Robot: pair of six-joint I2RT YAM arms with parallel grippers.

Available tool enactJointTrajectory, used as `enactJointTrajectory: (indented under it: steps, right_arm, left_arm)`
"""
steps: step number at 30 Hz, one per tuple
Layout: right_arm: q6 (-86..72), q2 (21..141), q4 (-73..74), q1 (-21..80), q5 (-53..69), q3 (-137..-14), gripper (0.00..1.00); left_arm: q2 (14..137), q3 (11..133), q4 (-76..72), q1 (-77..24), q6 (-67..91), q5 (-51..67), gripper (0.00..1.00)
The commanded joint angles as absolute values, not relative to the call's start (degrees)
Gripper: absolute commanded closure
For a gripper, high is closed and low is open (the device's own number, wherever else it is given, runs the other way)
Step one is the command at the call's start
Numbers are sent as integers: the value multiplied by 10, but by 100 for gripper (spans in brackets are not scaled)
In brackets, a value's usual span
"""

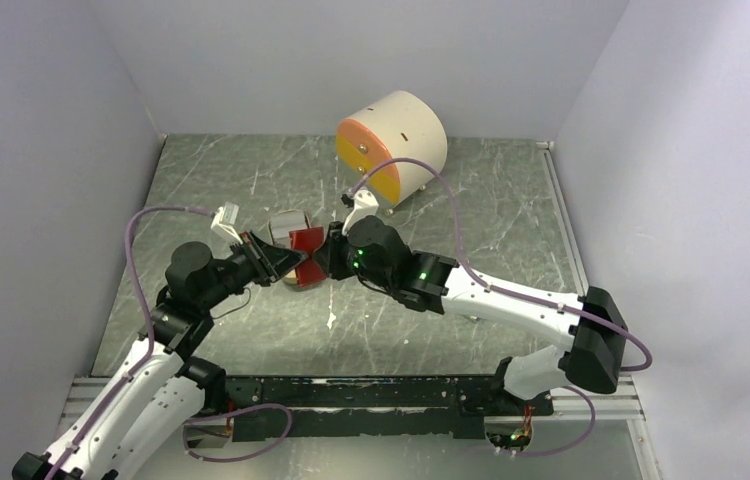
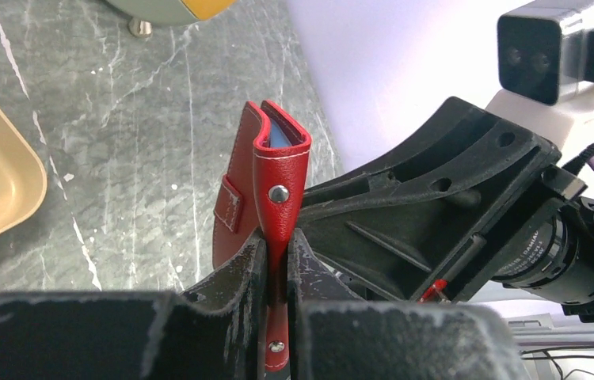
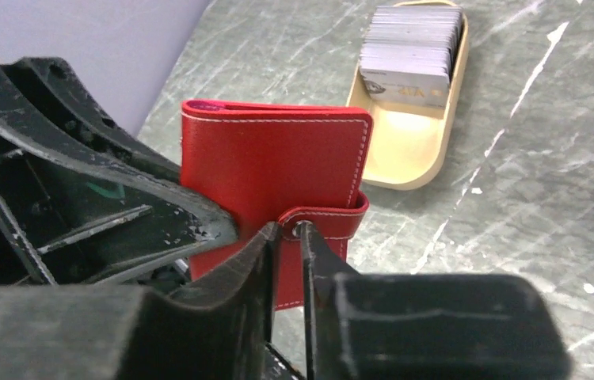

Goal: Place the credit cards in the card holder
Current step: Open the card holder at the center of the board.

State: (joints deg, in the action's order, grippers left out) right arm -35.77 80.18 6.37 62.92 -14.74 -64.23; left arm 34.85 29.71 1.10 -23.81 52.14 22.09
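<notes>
now the left gripper [image 2: 276, 247] clamps the red card holder [image 2: 279, 170] above the table [image 1: 451, 330], the right gripper [image 3: 291, 231] pinches its snap tab [image 3: 335, 222]; the credit cards [image 3: 409, 47] lie stacked in the tan tray [image 3: 405, 162] nearby.

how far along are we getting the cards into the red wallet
Done: nothing yet; the credit cards sit stacked in the tan tray. In hand: the left gripper is clamped on the card holder, holding it upright, and the right gripper has its jaws narrow around the snap tab, firm grip unclear. Left: open the holder, then move every card in.
</notes>
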Motion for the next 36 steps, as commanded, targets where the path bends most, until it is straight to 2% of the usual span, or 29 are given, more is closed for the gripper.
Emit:
enactJointTrajectory:
  steps: [1, 5, 21, 33, 34, 36]
  right_arm:
    - [-348, 831, 15, 633, -139, -640, 87]
    - [-340, 837, 25, 631, -161, -639, 100]
    - [-336, 803, 32, 590, -203, -573, 100]
    - [-334, 754, -1, 575, -146, -523, 100]
    - [-338, 746, -6, 566, -119, -517, 97]
    - [-354, 727, -10, 552, -85, -507, 75]
  left_arm:
    - [338, 313, -67, -252, 554, 322, 91]
    - [343, 339, -5, -252, 520, 304, 91]
    - [318, 382, 140, -252, 453, 185, 91]
    - [326, 369, 137, -252, 454, 181, 91]
    - [326, 368, 139, -252, 453, 179, 91]
    - [326, 369, 146, -252, 448, 170, 91]
